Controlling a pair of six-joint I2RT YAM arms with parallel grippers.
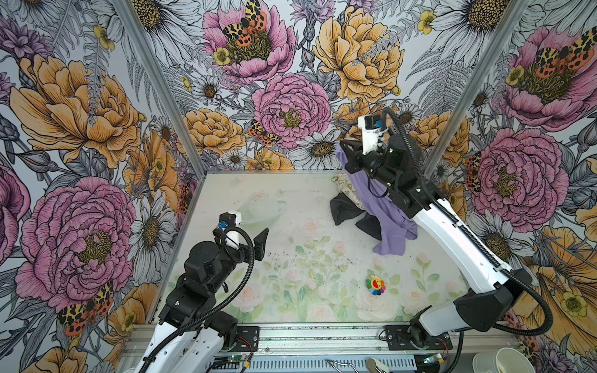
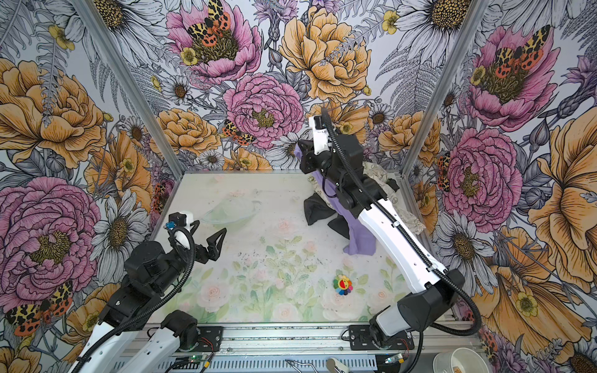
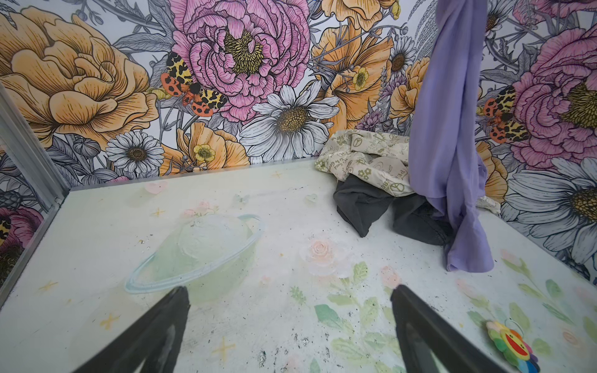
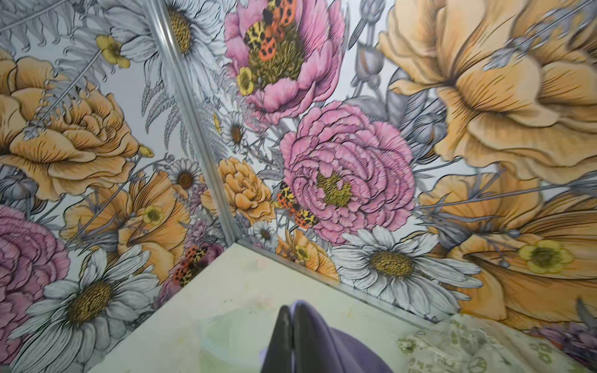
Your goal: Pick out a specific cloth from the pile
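Observation:
My right gripper [image 1: 343, 151] [image 2: 302, 155] [image 4: 292, 310] is raised high near the back wall, shut on the lavender cloth [image 1: 387, 210] [image 2: 360, 239] [image 3: 445, 129] [image 4: 339, 348]. The cloth hangs in a long drape and its lower end touches the table. The pile lies beneath it in the back right corner. It holds a cream cloth with olive prints [image 1: 347, 190] [image 3: 365, 158] [image 4: 468, 348] and a black cloth [image 1: 344, 210] [image 2: 318, 210] [image 3: 361, 203]. My left gripper [image 1: 247, 237] [image 2: 206, 235] [image 3: 289, 290] hovers open over the left of the table, holding nothing.
A rainbow flower toy [image 1: 375, 284] [image 2: 343, 284] [image 3: 513, 345] lies at the front right of the printed table mat [image 1: 290, 290]. Flowered walls close in the back and both sides. A white cup [image 1: 504, 361] stands outside the front right corner.

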